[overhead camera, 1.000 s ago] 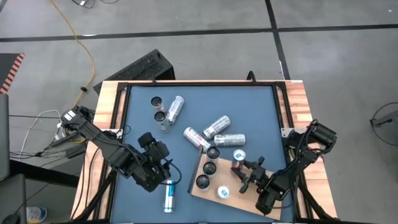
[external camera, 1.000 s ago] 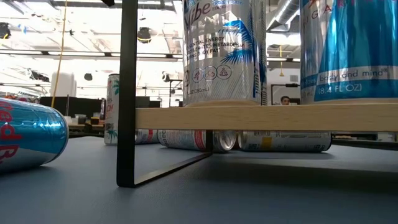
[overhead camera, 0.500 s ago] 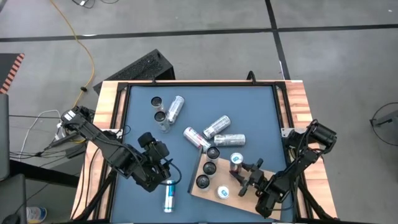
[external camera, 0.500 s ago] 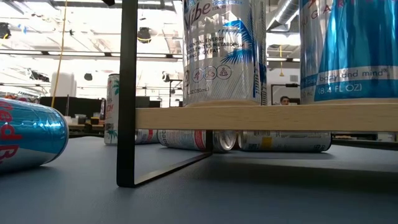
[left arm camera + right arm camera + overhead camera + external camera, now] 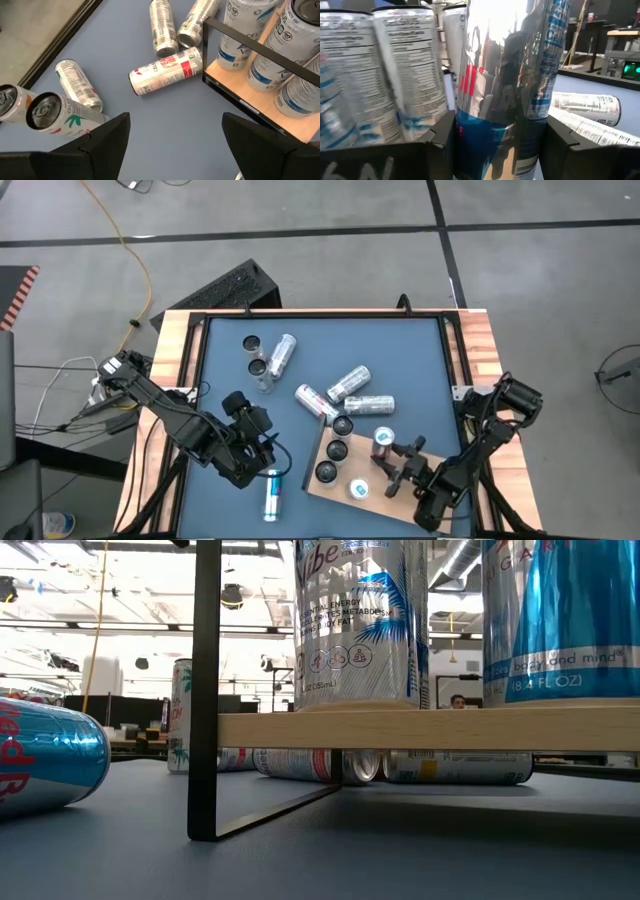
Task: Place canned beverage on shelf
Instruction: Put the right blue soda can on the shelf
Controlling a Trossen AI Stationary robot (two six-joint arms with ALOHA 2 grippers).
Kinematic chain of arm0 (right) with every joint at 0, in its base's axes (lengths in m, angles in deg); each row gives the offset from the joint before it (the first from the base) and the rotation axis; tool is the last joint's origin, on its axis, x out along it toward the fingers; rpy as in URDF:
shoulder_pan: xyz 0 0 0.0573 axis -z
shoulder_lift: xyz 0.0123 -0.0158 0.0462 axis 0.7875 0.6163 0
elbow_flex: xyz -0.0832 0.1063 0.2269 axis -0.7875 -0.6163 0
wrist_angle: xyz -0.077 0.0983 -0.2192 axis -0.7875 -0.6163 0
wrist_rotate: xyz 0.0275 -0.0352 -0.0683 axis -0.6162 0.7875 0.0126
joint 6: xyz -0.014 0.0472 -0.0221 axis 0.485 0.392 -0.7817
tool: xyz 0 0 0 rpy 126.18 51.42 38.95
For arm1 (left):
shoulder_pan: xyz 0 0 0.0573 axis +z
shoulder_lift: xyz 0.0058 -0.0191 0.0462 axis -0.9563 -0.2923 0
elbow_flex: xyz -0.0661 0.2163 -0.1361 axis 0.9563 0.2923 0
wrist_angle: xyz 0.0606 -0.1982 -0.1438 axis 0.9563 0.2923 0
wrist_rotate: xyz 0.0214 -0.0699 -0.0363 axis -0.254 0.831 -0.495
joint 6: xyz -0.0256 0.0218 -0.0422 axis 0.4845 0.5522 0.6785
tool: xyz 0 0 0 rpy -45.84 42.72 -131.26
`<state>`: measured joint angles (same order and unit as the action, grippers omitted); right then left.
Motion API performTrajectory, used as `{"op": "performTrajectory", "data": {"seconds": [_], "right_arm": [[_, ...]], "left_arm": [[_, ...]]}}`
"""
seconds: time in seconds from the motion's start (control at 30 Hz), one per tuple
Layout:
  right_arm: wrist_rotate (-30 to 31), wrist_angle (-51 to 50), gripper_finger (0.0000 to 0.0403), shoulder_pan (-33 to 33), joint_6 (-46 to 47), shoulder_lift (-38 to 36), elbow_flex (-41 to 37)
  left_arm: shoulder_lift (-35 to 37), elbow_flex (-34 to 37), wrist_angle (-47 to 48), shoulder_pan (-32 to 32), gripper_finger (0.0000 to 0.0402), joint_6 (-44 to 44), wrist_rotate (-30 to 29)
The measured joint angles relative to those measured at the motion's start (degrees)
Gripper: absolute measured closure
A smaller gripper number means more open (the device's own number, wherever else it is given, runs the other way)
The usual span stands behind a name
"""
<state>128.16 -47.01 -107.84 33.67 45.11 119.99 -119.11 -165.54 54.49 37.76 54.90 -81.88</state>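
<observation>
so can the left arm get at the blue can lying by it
Probably yes. The blue can lies on its side on bare tabletop just beside the open left gripper, with nothing between them. The shelf and its cans stand off to the side, clear of the approach.

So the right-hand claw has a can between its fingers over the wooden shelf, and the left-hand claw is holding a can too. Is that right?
Not quite. The left gripper holds nothing: the left wrist view shows its fingers open over bare tabletop. The rest stands: the right gripper has a silver and blue can between its fingers at the shelf.
</observation>
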Motion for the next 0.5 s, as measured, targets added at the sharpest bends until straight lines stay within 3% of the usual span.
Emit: {"op": "performTrajectory", "data": {"seconds": [0.13, 0.37, 0.5], "right_arm": [[-4.51, 3.6, 0.0217, -0.06, -3.5, 0.0, 0.0], [-13.16, 16.88, 0.0217, 1.9, -23.5, -0.39, 0.0], [-16.01, 19.06, 0.0217, 3.6, -27.59, -0.39, -0.42]], "left_arm": [[0.0, 0.0, -0.3, 0.0, 0.0099, 0.0, -0.06], [0.0, 0.0, -0.3, 0.28, 0.0099, 0.0, -0.75], [0.0, 0.0, -0.45, 0.52, 0.0099, 0.0, -0.75]]}}
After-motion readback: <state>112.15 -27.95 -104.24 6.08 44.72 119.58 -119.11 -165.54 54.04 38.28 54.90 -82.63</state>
